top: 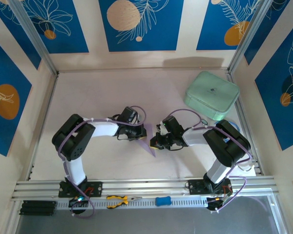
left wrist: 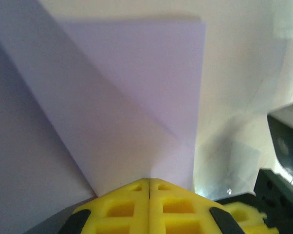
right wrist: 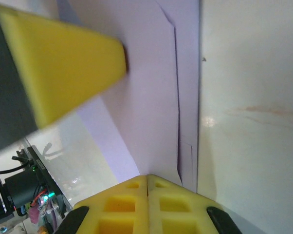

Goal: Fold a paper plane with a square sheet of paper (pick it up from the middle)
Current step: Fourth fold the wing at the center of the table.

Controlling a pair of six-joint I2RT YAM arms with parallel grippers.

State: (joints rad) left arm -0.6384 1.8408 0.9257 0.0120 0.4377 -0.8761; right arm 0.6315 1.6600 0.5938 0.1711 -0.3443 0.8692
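Observation:
The pale lavender sheet of paper (top: 150,142) lies folded on the table between the two arms, its point toward the near edge. In the left wrist view the paper (left wrist: 137,97) shows a diagonal fold and a straight right edge. Stacked layers of the paper (right wrist: 151,87) show beside the bare table in the right wrist view. My left gripper (left wrist: 149,180) is shut, its yellow tips against the paper's left side (top: 137,132). My right gripper (right wrist: 147,176) is also shut, tips at the paper's right side (top: 158,141). One yellow finger (right wrist: 64,63) of the left gripper rests on the paper opposite.
A mint-green rounded case (top: 212,95) sits at the back right. Yellow-handled pliers (top: 118,200) and a small blue object (top: 162,200) lie on the rail (top: 146,186) at the near edge. Walls enclose the table on three sides.

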